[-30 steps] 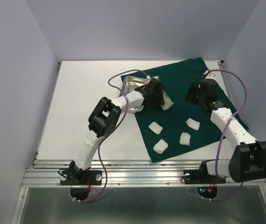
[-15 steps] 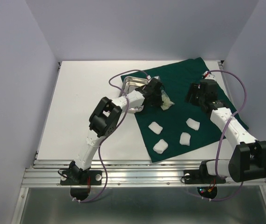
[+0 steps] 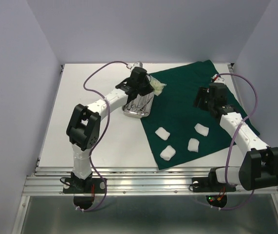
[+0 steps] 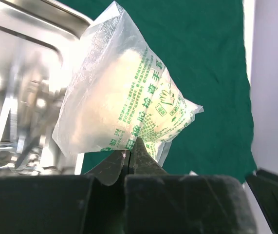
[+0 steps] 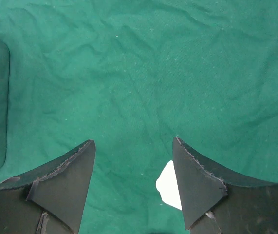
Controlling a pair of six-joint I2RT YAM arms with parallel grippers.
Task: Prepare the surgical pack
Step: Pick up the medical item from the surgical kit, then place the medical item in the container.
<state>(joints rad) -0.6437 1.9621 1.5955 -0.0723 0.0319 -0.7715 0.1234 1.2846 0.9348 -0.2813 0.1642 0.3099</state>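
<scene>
Left hand pinching the pale packet.
Packet near the steel tray; right hand spread above green drape.

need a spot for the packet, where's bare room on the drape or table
The middle of the green drape is bare, between the steel tray and the right hand, beyond the gauze pads. The white table left of the tray is bare too. The drape's near end is crowded with pads.
</scene>
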